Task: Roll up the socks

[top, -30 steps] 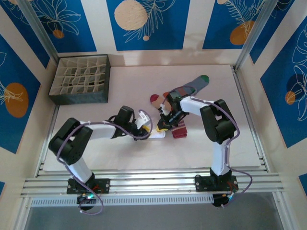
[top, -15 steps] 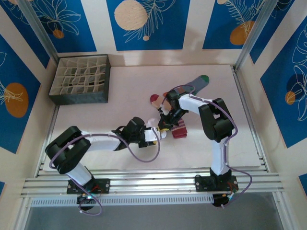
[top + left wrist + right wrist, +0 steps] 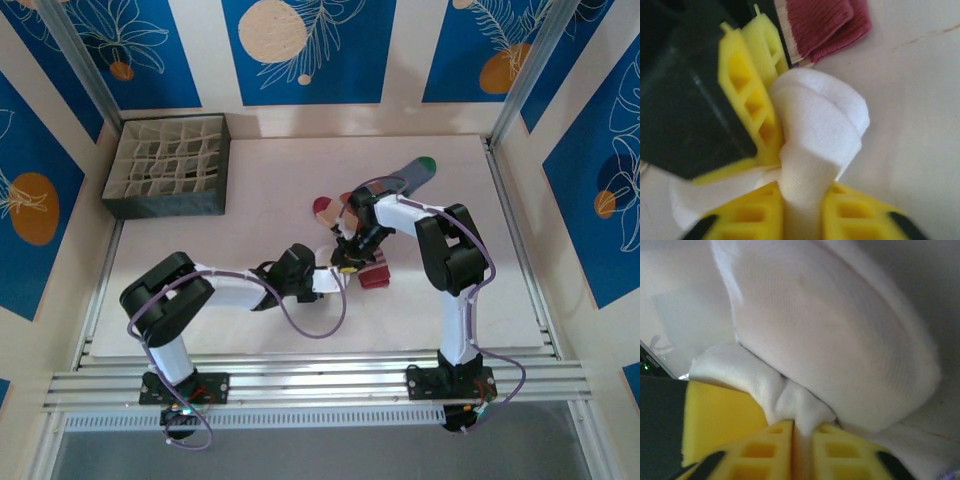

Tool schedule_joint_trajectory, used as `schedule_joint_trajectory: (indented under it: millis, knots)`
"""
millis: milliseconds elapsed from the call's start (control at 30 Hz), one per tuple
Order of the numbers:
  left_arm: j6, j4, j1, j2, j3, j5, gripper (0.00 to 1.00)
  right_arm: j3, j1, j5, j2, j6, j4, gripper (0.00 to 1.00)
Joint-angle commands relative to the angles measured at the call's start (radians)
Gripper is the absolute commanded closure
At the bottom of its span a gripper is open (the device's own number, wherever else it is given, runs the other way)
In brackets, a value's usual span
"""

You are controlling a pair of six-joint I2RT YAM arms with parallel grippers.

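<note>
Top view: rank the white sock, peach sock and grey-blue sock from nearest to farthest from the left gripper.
1. white sock, pinched in the left gripper itself.
2. peach sock, its maroon end just to the right.
3. grey-blue sock, farther back and right.

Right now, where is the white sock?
In the top view, the white sock lies near the table centre, gripped by the left gripper and right gripper, just left of the peach sock's maroon end.

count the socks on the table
3: white sock bunched at centre; peach sock just behind it, partly under the right arm; grey-blue sock farther back right. The arms could hide another.
</note>
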Motion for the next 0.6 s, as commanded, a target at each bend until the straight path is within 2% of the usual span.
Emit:
schedule_joint_trajectory:
  millis: [0,100,267,367,467,567]
  knots:
    - [-0.046,-0.146,-0.002,0.043,0.03,0.007,1.0,-0.018,-0.005,-0.041,-0.01,-0.03,-0.027,0.66]
    - [-0.122,-0.239,0.025,0.036,0.064,0.097,1.0,-0.055,-0.034,-0.078,-0.078,-0.018,0.04,0.56]
    - [-0.281,-0.38,0.102,0.049,0.138,0.311,1.0,-0.125,-0.081,-0.091,-0.179,0.031,0.156,0.52]
    - [-0.36,-0.489,0.157,0.109,0.223,0.48,1.0,-0.168,-0.091,-0.112,-0.215,0.05,0.221,0.51]
    - [-0.418,-0.596,0.187,0.176,0.302,0.536,1.0,-0.211,-0.091,-0.131,-0.237,0.067,0.281,0.45]
    - [-0.477,-0.627,0.217,0.228,0.343,0.567,1.0,-0.239,-0.088,-0.138,-0.236,0.085,0.318,0.44]
